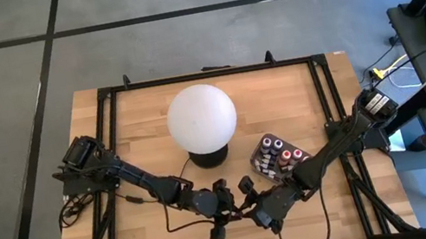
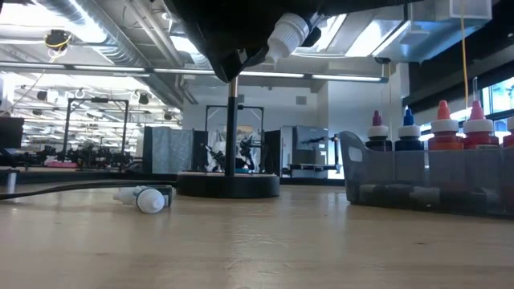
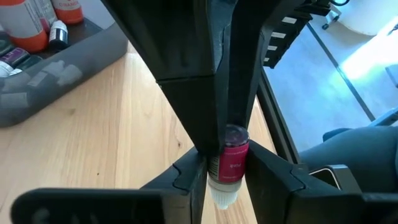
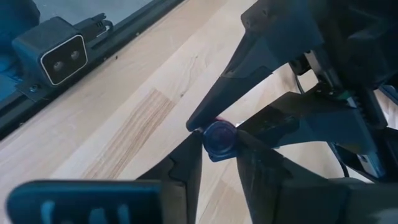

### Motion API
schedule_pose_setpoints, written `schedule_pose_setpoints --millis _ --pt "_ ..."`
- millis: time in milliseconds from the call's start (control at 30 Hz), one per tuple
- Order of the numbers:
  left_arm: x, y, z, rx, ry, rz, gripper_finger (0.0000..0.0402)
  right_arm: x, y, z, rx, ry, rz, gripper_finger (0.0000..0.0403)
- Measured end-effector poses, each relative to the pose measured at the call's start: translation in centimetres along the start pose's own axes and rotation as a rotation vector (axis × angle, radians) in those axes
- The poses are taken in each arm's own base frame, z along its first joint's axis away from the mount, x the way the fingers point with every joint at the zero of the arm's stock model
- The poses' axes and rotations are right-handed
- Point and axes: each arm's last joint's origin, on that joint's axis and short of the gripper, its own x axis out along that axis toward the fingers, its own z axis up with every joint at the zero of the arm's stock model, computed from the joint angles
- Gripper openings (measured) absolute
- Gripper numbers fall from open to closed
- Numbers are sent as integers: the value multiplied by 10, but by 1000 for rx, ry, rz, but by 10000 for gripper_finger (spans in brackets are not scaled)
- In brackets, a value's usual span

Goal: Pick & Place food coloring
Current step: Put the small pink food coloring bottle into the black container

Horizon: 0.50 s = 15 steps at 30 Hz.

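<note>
Most food coloring bottles (image 1: 279, 157) already stand in tray (image 1: 256, 154), right side of worktop. Left gripper (image 3: 227, 177) and right gripper (image 4: 219, 138) both pinch pink bottle (image 3: 231, 163) above front edge. Two bottles lie loose, still to go.

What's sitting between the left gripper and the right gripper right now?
A pink-labelled food coloring bottle, gripped by both the left gripper and right gripper; both wrist views show it.
</note>
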Motion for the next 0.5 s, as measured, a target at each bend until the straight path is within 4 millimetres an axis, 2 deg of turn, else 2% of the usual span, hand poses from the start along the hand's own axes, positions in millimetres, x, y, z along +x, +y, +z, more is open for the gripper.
schedule_pose_setpoints --millis 167,500 --pt "0 0 0 28 2 2 82 0 0 0 0 0 0 118" --pt "0 3 3 71 -8 -8 79 0 0 2 7 -21 -4 121"
